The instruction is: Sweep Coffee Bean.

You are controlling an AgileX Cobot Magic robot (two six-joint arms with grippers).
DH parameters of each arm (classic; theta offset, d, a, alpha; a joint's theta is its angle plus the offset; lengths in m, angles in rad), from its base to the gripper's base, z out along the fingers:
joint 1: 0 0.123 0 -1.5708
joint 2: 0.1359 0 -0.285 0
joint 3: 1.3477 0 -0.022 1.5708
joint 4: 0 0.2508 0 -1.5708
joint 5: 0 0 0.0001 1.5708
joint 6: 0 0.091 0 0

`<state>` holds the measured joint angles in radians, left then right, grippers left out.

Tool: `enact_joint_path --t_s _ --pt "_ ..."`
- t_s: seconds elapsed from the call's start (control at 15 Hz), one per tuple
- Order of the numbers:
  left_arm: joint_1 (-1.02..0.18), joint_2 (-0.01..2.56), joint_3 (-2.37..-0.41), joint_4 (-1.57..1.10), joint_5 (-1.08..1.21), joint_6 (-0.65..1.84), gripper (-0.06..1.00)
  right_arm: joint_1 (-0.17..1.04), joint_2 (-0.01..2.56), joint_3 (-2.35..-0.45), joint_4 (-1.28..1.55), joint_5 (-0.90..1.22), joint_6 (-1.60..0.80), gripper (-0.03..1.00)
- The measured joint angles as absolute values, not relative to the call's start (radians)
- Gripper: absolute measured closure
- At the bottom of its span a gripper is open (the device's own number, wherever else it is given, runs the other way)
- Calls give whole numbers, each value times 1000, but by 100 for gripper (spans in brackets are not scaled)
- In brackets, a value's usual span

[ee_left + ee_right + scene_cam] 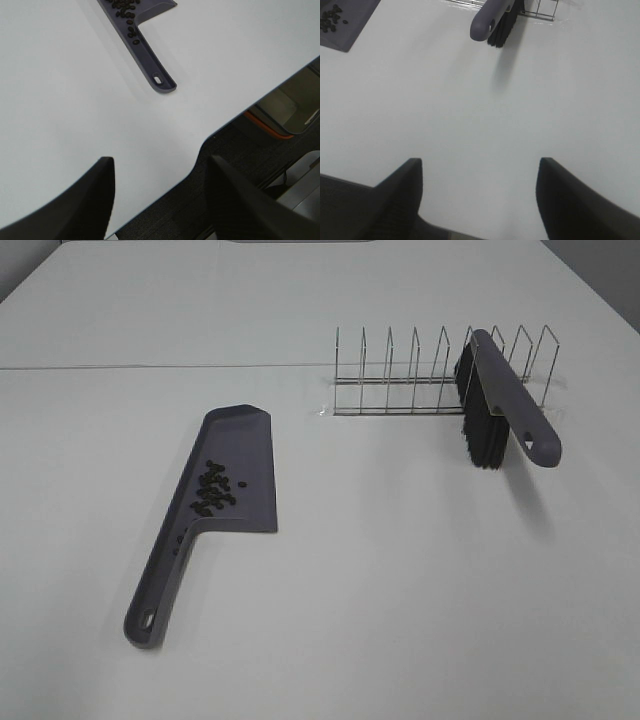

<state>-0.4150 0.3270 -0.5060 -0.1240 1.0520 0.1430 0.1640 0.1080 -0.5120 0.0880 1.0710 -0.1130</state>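
Observation:
The coffee beans [213, 489] lie clustered in the grey-purple dustpan [238, 455], which rests flat on the white table left of centre, handle toward the front. A few beans sit in the handle groove [132, 34]. The brush [495, 410] with black bristles leans in the wire rack [440, 375] at the back right, handle sticking out forward. Neither gripper shows in the exterior view. The left gripper [160, 200] is open and empty over the table's front edge, well short of the dustpan handle [157, 80]. The right gripper [477, 197] is open and empty, well short of the brush [492, 20].
The table's front edge [200, 150] runs under the left gripper, with dark floor and an orange-trimmed object [270, 127] beyond. A seam [150, 367] crosses the table at the back. The dustpan's corner with beans [332, 20] shows in the right wrist view.

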Motion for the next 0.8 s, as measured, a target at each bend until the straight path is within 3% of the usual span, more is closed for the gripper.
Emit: enact_joint_path --t_s 0.8 --pt "-412 327 -506 -135 1052 158 42 164 108 -508 98 1071 -129 34"
